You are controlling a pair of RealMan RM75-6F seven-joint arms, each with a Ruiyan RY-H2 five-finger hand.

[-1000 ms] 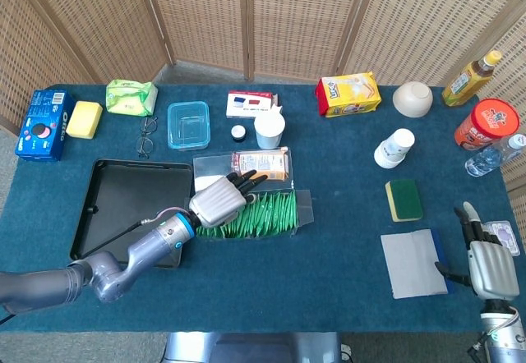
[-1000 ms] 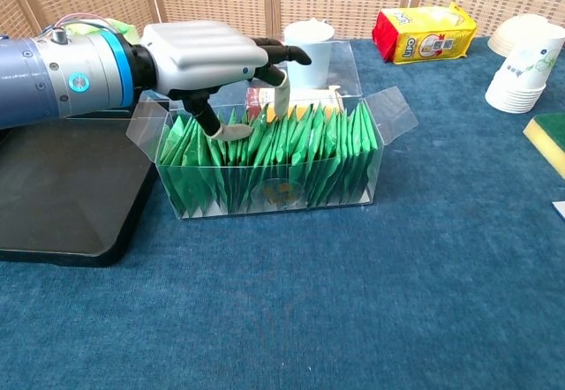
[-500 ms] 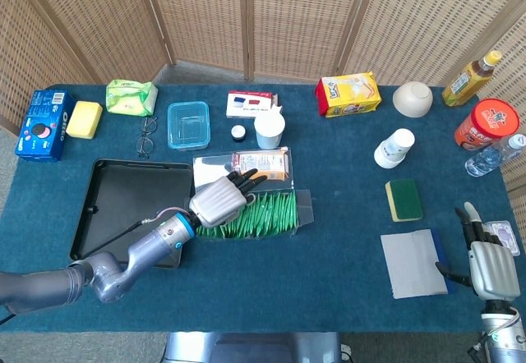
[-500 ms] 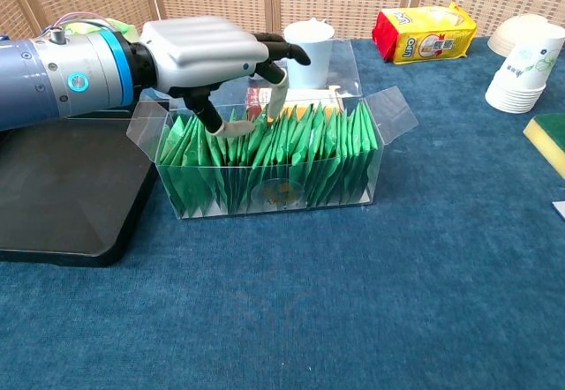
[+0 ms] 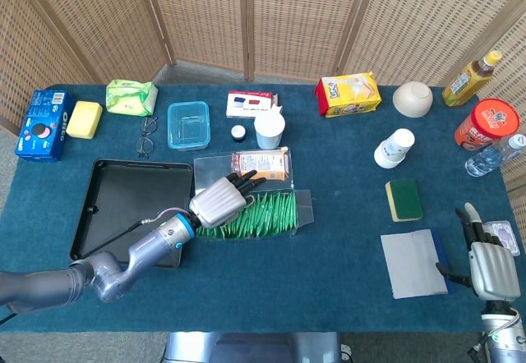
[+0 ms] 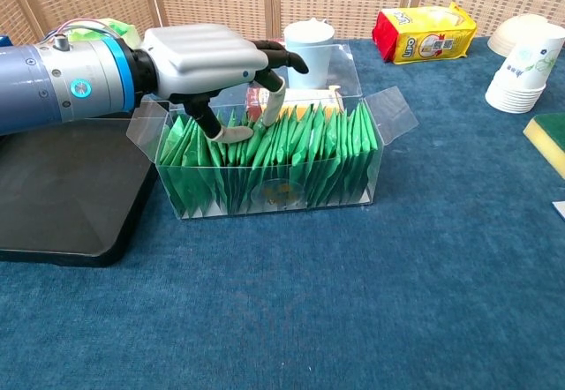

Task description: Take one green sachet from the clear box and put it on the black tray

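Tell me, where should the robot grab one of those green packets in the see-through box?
Probably by its top edge, coming from above. The green sachets stand upright, packed tight in the clear box, so only their tops stick out. The left hand already hovers there, thumb and a finger reaching down to pinch one.

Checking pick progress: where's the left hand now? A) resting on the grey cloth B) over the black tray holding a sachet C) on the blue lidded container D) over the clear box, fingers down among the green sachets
D: the left hand is over the clear box, fingertips among the green sachets; the black tray is bare.
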